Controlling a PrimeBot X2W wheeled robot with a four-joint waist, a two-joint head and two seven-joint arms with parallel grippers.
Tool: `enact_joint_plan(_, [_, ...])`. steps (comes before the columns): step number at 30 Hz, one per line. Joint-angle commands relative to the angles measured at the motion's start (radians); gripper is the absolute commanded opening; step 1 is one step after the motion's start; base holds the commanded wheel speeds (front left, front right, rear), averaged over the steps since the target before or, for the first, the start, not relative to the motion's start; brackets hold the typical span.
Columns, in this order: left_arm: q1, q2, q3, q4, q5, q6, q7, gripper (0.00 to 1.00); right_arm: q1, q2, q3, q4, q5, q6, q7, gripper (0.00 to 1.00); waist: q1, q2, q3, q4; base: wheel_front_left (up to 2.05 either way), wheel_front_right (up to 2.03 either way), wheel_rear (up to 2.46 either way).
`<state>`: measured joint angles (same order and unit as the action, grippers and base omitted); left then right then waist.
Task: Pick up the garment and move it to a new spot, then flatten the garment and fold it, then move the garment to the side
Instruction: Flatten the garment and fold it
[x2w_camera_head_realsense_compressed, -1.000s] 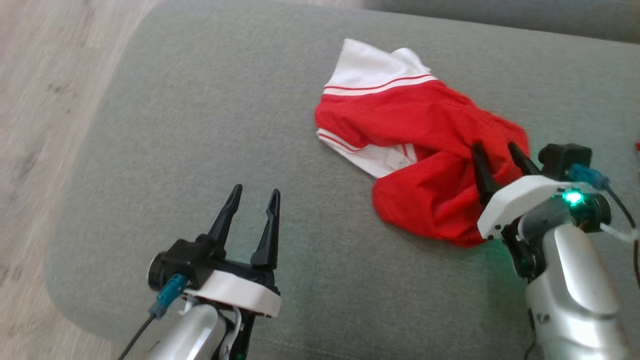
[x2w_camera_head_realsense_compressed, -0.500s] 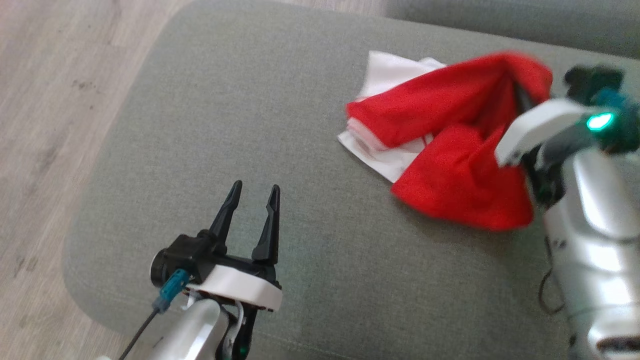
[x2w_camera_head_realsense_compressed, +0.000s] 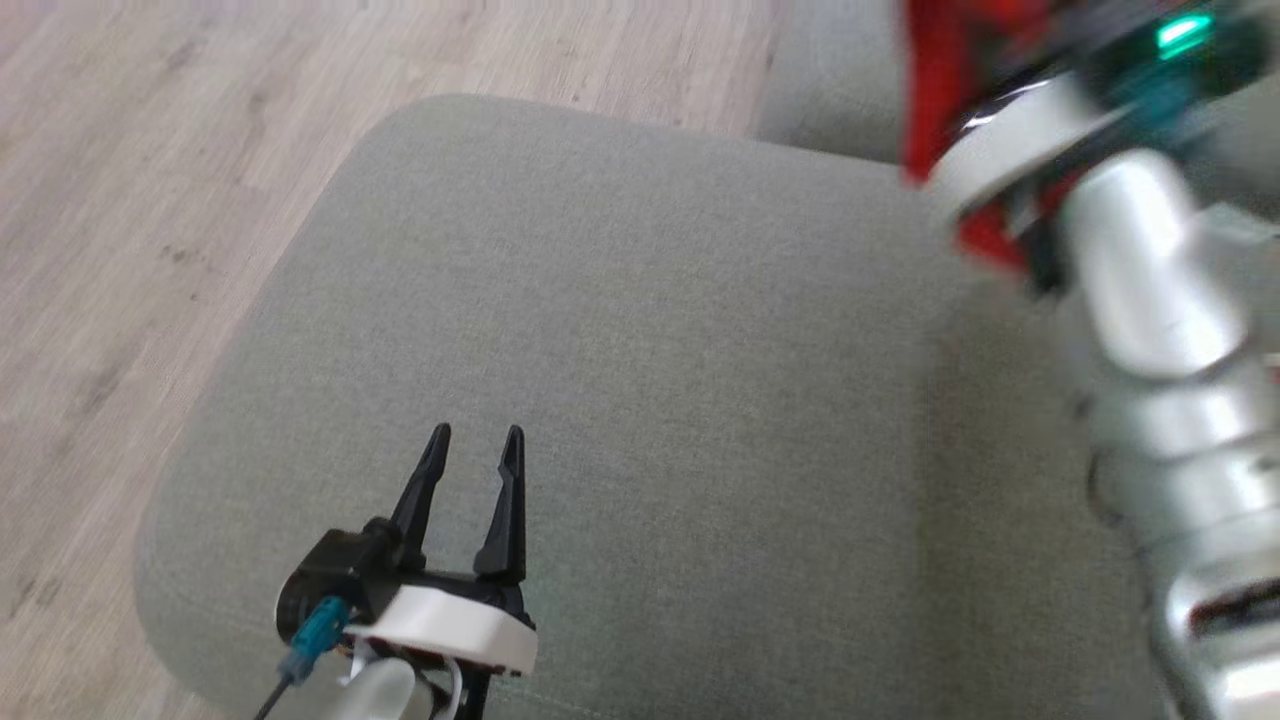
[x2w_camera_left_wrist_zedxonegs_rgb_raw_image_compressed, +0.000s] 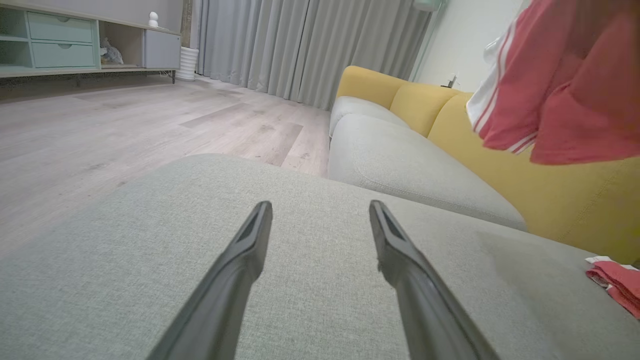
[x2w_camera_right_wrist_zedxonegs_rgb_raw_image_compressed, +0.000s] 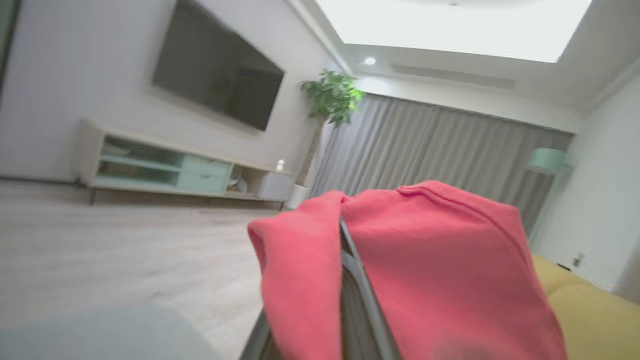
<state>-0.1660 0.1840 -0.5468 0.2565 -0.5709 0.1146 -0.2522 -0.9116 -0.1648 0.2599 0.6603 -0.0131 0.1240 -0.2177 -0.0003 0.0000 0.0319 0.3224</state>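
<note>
Surface: grey sofa cushion (x2w_camera_head_realsense_compressed: 640, 350), wood floor (x2w_camera_head_realsense_compressed: 150, 150) beyond.
Left tool (x2w_camera_head_realsense_compressed: 477, 435): jaws wide, empty, low over the cushion.
Right tool (x2w_camera_right_wrist_zedxonegs_rgb_raw_image_compressed: 345, 240): pinched tight on red garment (x2w_camera_right_wrist_zedxonegs_rgb_raw_image_compressed: 440, 260).
Garment: draped over right tool's fingers, hanging clear of the cushion.

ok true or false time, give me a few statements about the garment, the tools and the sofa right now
1. The left tool is open and holds nothing. True.
2. The red and white garment lies flat on the grey seat cushion. False: it hangs in the air, clear of the cushion.
3. The right tool is shut on the garment. True.
4. The sofa's backrest is blue. False: it is yellow.
</note>
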Motion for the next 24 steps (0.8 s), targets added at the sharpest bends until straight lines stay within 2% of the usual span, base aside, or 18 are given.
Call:
enact_joint_plan(1, [-0.022, 0.017, 0.044, -0.039, -0.001, 0.008, -0.010, 1.00, 0.050, 0.028, 0.090, -0.008, -0.013, 0.007, -0.002, 0.00, 0.0003, 0.0000, -0.015, -0.013, 0.00, 0.00, 0.00])
enact_joint_plan(6, [-0.006, 0.026, 0.046, -0.060, -0.006, 0.016, -0.003, 1.00, 0.258, 0.031, 0.349, 0.034, 0.017, 0.007, 0.041, 0.00, 0.0003, 0.0000, -0.018, -0.031, 0.00, 0.00, 0.00])
enact_joint_plan(10, [-0.002, 0.032, 0.044, -0.071, -0.008, 0.018, 0.004, 1.00, 0.401, 0.021, 0.511, 0.040, 0.084, 0.007, 0.074, 0.00, 0.0003, 0.0000, -0.013, -0.050, 0.00, 0.00, 0.00])
enact_joint_plan(11, [-0.003, 0.033, 0.043, -0.073, -0.007, 0.019, 0.005, 1.00, 0.422, 0.015, 0.538, 0.034, 0.099, 0.007, 0.080, 0.38, 0.0003, 0.0000, -0.013, -0.054, 0.00, 0.00, 0.00])
enact_joint_plan(12, [-0.004, 0.035, 0.042, -0.074, -0.007, 0.020, 0.007, 1.00, 0.439, 0.010, 0.554, 0.024, 0.117, 0.007, 0.082, 1.00, 0.0003, 0.0000, -0.013, -0.059, 0.00, 0.00, 0.00])
enact_joint_plan(14, [-0.006, 0.038, 0.043, -0.077, -0.007, 0.022, 0.009, 1.00, 0.459, -0.001, 0.573, -0.002, 0.147, 0.007, 0.087, 1.00, 0.0003, 0.0000, -0.016, -0.069, 0.00, 0.00, 0.00])
enact_joint_plan(17, [-0.006, 0.043, 0.043, -0.080, -0.006, 0.024, 0.011, 1.00, 0.473, -0.016, 0.535, -0.063, 0.194, 0.007, 0.080, 1.00, 0.0003, 0.0000, -0.023, -0.082, 0.00, 0.00, 0.00])
enact_joint_plan(20, [-0.005, 0.046, 0.042, -0.085, -0.007, 0.028, 0.013, 1.00, 0.490, -0.024, 0.433, -0.138, 0.238, 0.007, 0.061, 1.00, 0.0003, 0.0000, -0.033, -0.091, 0.00, 0.00, 0.00])
enact_joint_plan(24, [0.002, 0.051, 0.041, -0.093, -0.008, 0.033, 0.015, 1.00, 0.537, -0.016, 0.240, -0.232, 0.240, 0.007, 0.041, 1.00, 0.0003, 0.0000, -0.043, -0.101, 0.00, 0.00, 0.00])
